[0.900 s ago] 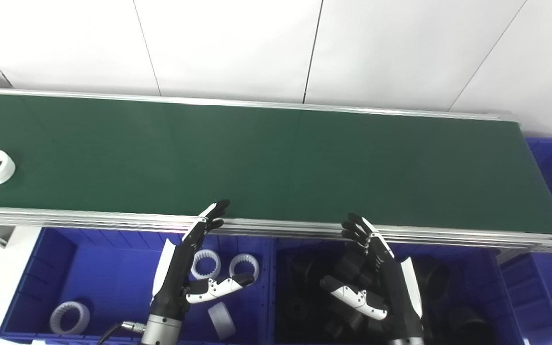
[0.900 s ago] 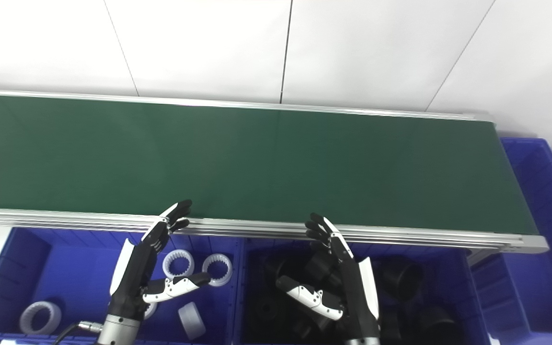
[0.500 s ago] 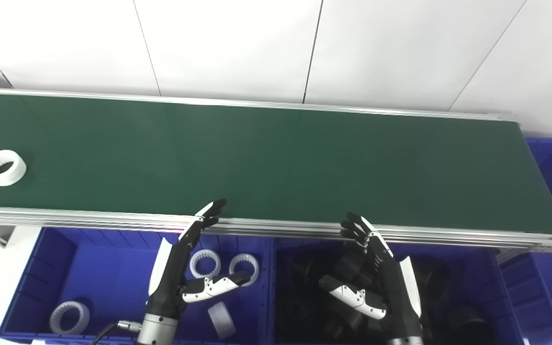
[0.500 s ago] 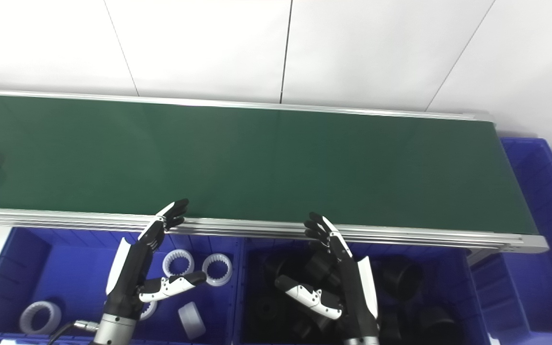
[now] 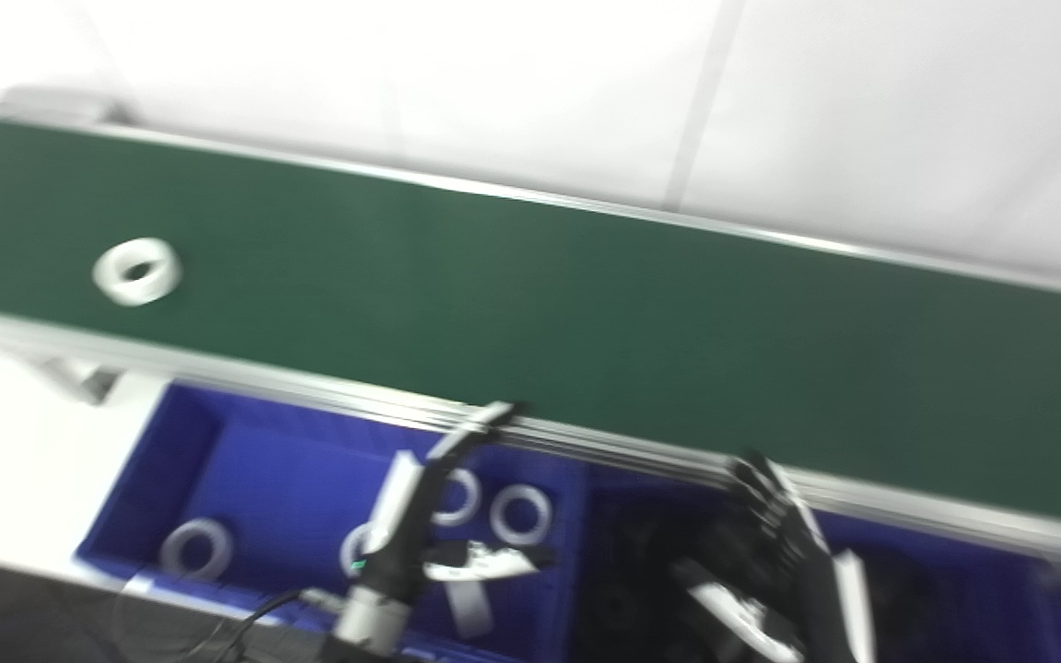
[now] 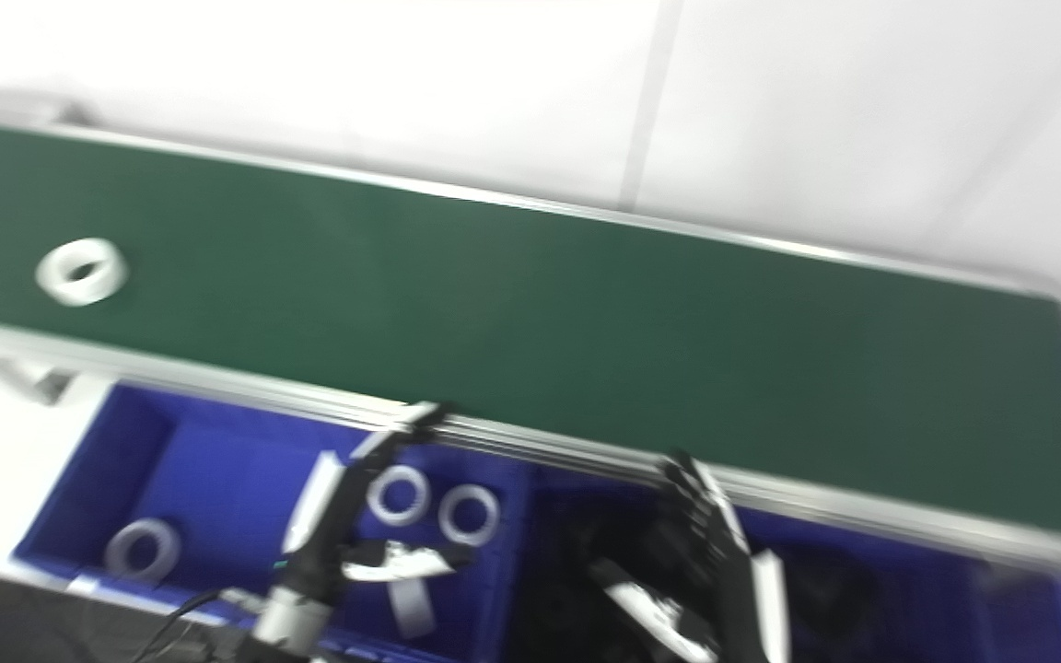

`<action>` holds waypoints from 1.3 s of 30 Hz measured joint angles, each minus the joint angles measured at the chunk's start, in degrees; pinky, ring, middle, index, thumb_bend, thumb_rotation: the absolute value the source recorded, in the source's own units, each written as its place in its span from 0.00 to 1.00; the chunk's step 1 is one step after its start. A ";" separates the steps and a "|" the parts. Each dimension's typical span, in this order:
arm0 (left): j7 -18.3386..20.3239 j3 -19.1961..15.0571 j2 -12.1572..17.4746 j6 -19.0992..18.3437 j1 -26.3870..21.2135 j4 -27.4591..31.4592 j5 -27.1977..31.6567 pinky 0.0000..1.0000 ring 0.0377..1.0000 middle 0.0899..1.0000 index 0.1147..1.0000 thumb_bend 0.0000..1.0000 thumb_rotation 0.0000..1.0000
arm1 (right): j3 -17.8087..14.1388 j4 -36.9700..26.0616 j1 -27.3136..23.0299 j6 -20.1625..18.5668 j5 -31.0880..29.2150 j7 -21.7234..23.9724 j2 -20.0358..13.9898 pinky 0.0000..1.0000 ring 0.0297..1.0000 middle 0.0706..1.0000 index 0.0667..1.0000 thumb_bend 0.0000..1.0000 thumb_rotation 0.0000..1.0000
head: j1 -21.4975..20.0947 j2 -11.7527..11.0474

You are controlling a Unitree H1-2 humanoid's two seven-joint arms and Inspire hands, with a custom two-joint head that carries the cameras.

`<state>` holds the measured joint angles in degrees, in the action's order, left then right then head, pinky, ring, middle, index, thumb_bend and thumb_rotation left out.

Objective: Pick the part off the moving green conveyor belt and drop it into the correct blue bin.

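Left eye view blurs white ring (image 5: 136, 271) and both open hands.

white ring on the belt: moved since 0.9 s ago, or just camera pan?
Yes. The camera panned too, but the white ring now lies farther from the green belt's left end, nearer the left hand.

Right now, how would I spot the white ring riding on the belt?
Find the long green conveyor belt below the white wall. Near its left end lies one white plastic ring, flat, hole up. The other white rings sit in the blue bin below; this one alone is on green.
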<state>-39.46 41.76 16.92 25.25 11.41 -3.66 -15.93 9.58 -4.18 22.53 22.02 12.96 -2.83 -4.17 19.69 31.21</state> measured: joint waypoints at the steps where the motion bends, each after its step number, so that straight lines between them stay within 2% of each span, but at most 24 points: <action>1: -0.29 0.28 0.07 0.00 -0.28 0.12 -0.03 0.73 0.80 0.83 0.76 0.90 0.38 | -0.05 0.34 -0.07 0.20 -0.04 -0.03 -0.09 0.78 0.83 0.86 0.91 0.54 0.39 | 0.00 -0.01; 4: -1.10 0.68 0.17 0.00 -0.90 0.31 -0.05 0.72 0.79 0.82 0.76 0.91 0.37 | 0.05 1.97 -0.33 0.79 -0.21 -0.04 -0.18 0.78 0.83 0.86 0.92 0.51 0.35 | -0.61 -1.32; 6: -1.48 1.06 0.44 0.00 -1.15 0.30 -0.04 0.72 0.79 0.82 0.75 0.92 0.36 | 0.25 2.81 -0.48 1.00 -0.55 -0.06 -0.39 0.78 0.83 0.86 0.91 0.50 0.32 | -0.62 -1.33; 8: -1.90 1.43 0.70 0.00 -1.25 0.28 -0.02 0.71 0.79 0.82 0.75 0.92 0.36 | 0.57 3.76 -0.77 1.26 -0.95 -0.13 -0.69 0.77 0.82 0.85 0.91 0.47 0.28 | -1.14 -2.47; 10: -2.99 1.93 0.94 0.00 -1.50 0.17 -0.02 0.71 0.78 0.81 0.75 0.92 0.35 | 0.93 4.10 -0.97 1.31 -0.93 -0.42 -0.83 0.76 0.81 0.84 0.90 0.46 0.27 | -2.72 -4.92; 11: -3.58 2.28 1.08 0.00 -1.71 0.05 0.03 0.71 0.78 0.81 0.75 0.92 0.35 | 1.14 4.21 -1.10 1.42 -0.87 -0.65 -0.88 0.76 0.81 0.84 0.90 0.47 0.27 | -2.72 -4.93; 12: -3.82 2.56 1.20 0.00 -1.94 0.02 0.19 0.70 0.78 0.80 0.74 0.93 0.35 | 1.26 4.34 -1.22 1.45 -0.76 -0.90 -0.89 0.76 0.81 0.84 0.90 0.47 0.26 | -2.99 -5.89; 14: -4.65 3.10 1.45 0.00 -2.44 0.03 0.37 0.69 0.78 0.80 0.74 0.93 0.36 | 1.43 4.64 -1.39 1.49 -0.49 -1.76 -0.88 0.76 0.81 0.84 0.90 0.48 0.23 | -2.99 -5.90; 15: -4.95 3.29 1.52 0.02 -2.68 0.03 0.73 0.69 0.77 0.80 0.74 0.93 0.36 | 1.52 4.86 -1.49 1.50 -0.25 -2.02 -0.81 0.76 0.81 0.84 0.90 0.48 0.23 | -3.25 -6.94; 17: -5.70 3.56 1.71 0.02 -3.19 0.10 0.76 0.69 0.77 0.80 0.74 0.93 0.38 | 1.57 5.26 -1.58 1.51 0.45 -2.38 -0.72 0.73 0.80 0.83 0.89 0.48 0.25 | -3.43 -7.74; 21: -6.07 3.50 1.89 0.02 -4.70 0.49 0.68 0.71 0.78 0.80 0.74 0.93 0.40 | 1.15 5.38 -1.51 1.51 2.32 -2.65 -0.20 0.69 0.79 0.82 0.87 0.48 0.29 | -3.52 -7.74; 27: -6.63 3.15 1.92 0.07 -7.00 3.04 0.71 0.74 0.81 0.82 0.74 0.93 0.37 | 0.79 5.46 -1.54 1.51 3.74 -2.77 0.36 0.67 0.78 0.81 0.86 0.51 0.38 | -4.04 -8.18; 29: -6.33 1.60 1.74 0.08 -7.39 4.32 0.67 0.74 0.81 0.82 0.75 0.93 0.39 | 0.76 5.62 -1.59 1.51 4.06 -2.80 0.47 0.66 0.77 0.81 0.85 0.50 0.36 | -4.04 -8.36; 33: -4.42 -4.09 1.12 0.11 -7.84 5.52 -0.54 0.71 0.79 0.82 0.75 0.94 0.42 | 0.66 5.96 -1.65 1.51 4.18 -2.89 0.73 0.67 0.77 0.81 0.85 0.50 0.34 | -4.13 -8.36; 36: -0.87 -9.41 -0.88 0.11 -7.86 6.67 -1.26 0.71 0.80 0.82 0.75 0.94 0.41 | 0.53 5.99 -1.69 1.52 4.17 -2.90 0.76 0.66 0.76 0.80 0.85 0.52 0.35 | -4.48 -8.27; 39: 4.51 -14.40 -3.23 -0.69 -7.79 8.53 -1.05 0.74 0.81 0.84 0.78 0.94 0.36 | 0.43 6.09 -1.95 1.52 4.23 -2.91 0.86 0.67 0.77 0.81 0.85 0.53 0.38 | -4.48 -8.27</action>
<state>-34.95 27.36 13.69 24.56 3.62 4.88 -16.97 10.01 1.91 20.58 23.54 17.19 -5.74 -3.32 15.20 22.94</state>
